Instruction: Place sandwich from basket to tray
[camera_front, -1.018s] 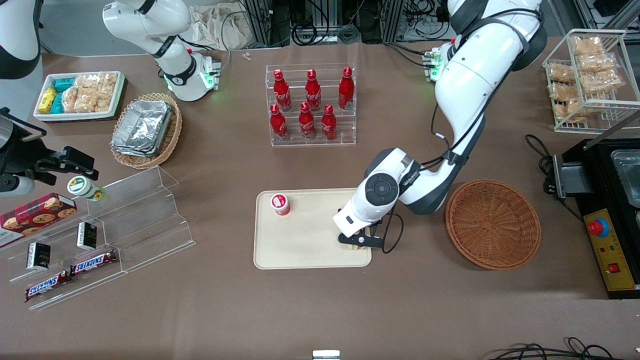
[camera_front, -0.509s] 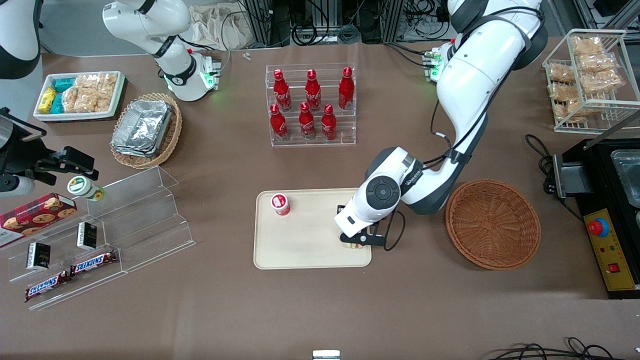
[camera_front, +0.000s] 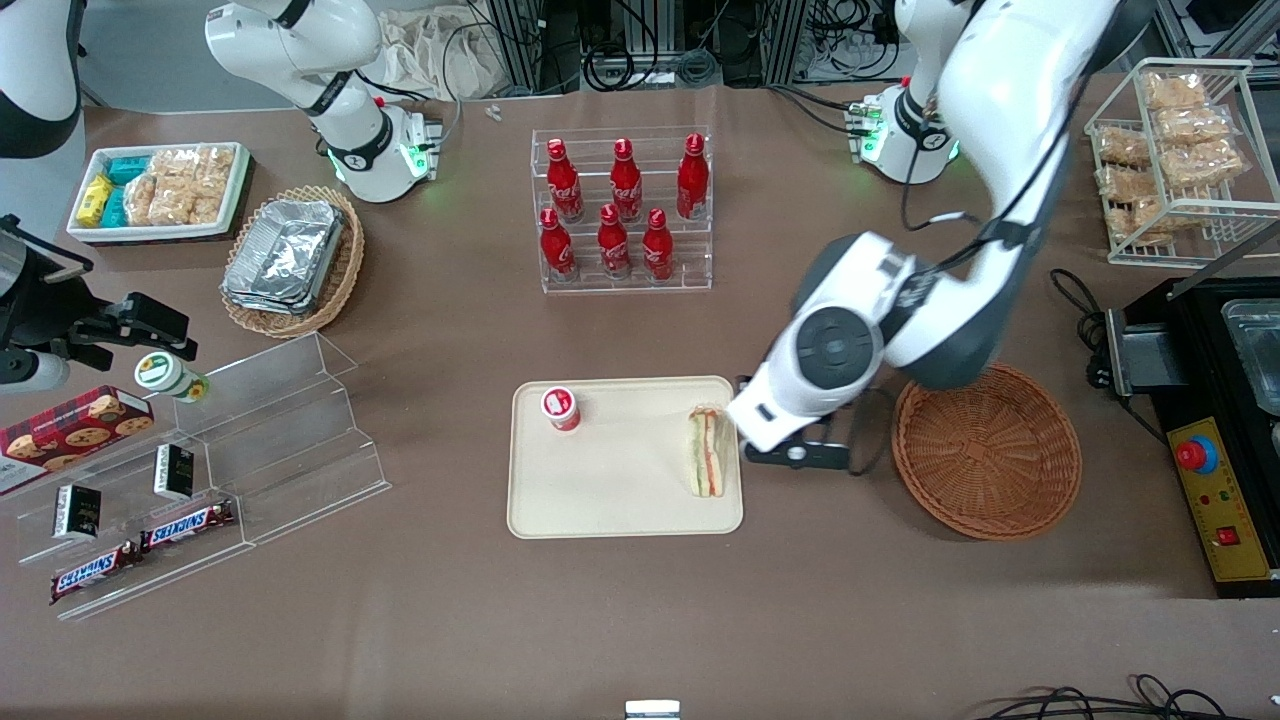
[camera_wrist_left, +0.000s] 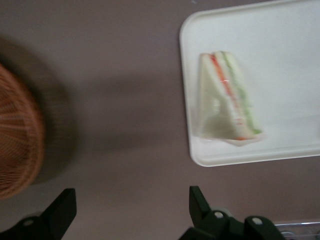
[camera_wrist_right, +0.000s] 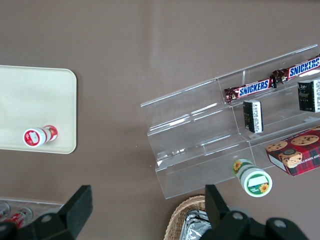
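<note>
Front view: label lines below.
Sandwich (camera_front: 706, 452): lying on tray (camera_front: 610, 500), at the edge nearest basket (camera_front: 985, 450).
Hand (camera_front: 797, 455): released, fingers (camera_wrist_left: 62, 210) spread wide, grasping nothing, above bare surface (camera_front: 640, 620) between tray and basket.
Small red-capped bottle (camera_front: 561, 408): on tray, apart from sandwich.

Cream tray (camera_wrist_right: 30, 95) holding a red-capped bottle (camera_wrist_right: 39, 136), beside a clear stepped shelf (camera_wrist_right: 210, 135) with Snickers bars (camera_wrist_right: 250, 89)

Woven wicker basket (camera_front: 985, 452) – rough, smooth matt plastic tray (camera_front: 610, 490), clear-wrapped sandwich (camera_front: 706, 452)
</note>
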